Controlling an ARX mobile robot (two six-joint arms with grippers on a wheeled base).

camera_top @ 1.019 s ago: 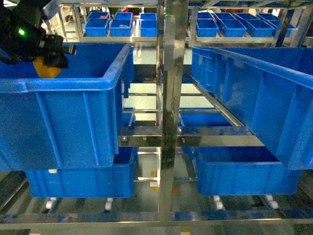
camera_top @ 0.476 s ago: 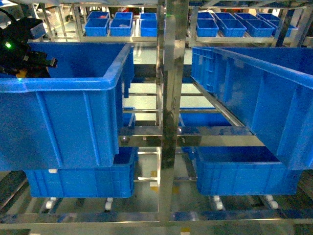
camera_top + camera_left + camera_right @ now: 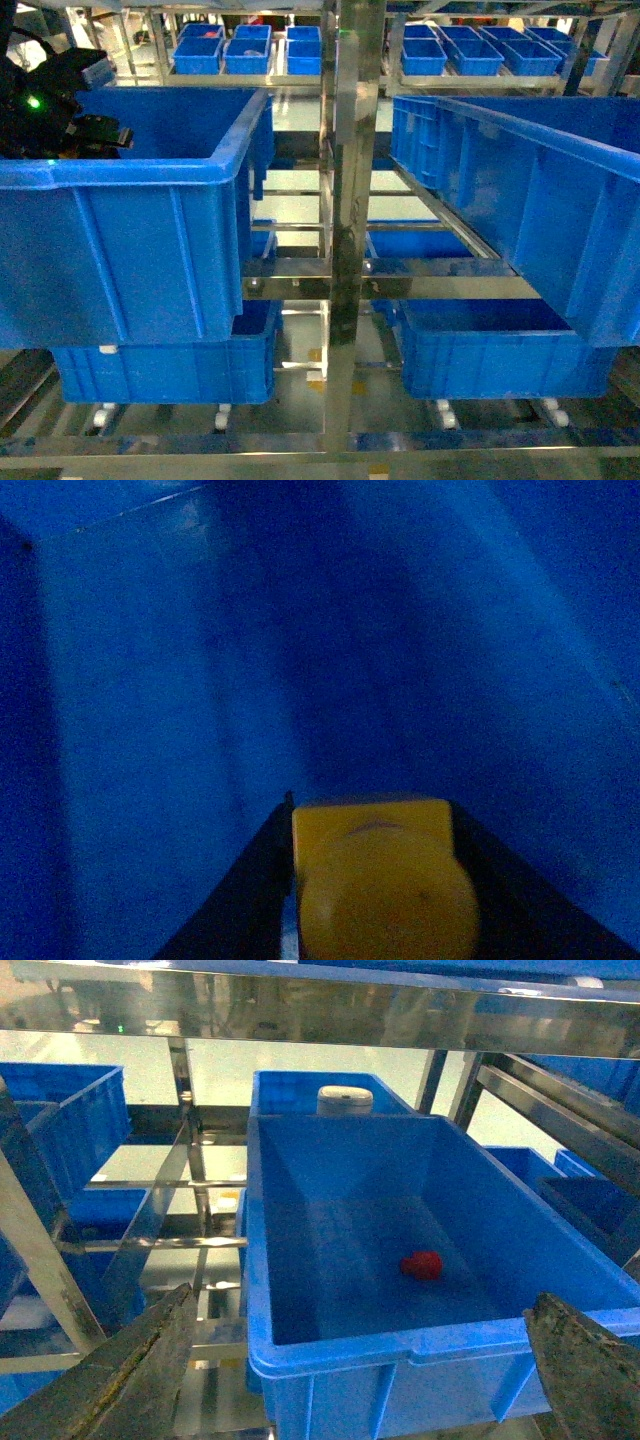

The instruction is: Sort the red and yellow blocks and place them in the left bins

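In the left wrist view the yellow block [image 3: 380, 880], orange-yellow with a round stud, sits between two black fingers. My left gripper [image 3: 372, 810] is shut on it, with blue bin walls all around. The head view shows the left arm [image 3: 55, 100] reaching down into the upper left bin [image 3: 120, 172]; the bin wall hides the block there. The red block [image 3: 421, 1265] lies on the floor of a deep blue bin [image 3: 340, 1355] in the right wrist view. My right gripper [image 3: 362, 1300] stands open in front of that bin's near rim, holding nothing. It is out of the head view.
A steel rack post [image 3: 352, 200] runs down the middle. Below the upper left bin is a second blue bin [image 3: 170, 370]. Two large blue bins [image 3: 520, 180] [image 3: 500, 350] stand on the right, several small blue trays [image 3: 250, 50] at the back. A white object [image 3: 345, 1100] sits behind the red block's bin.
The left arm moved left and lower into the upper left bin, then came slightly back right. The yellow block, seen above the rim a second ago, is now hidden behind the bin wall.
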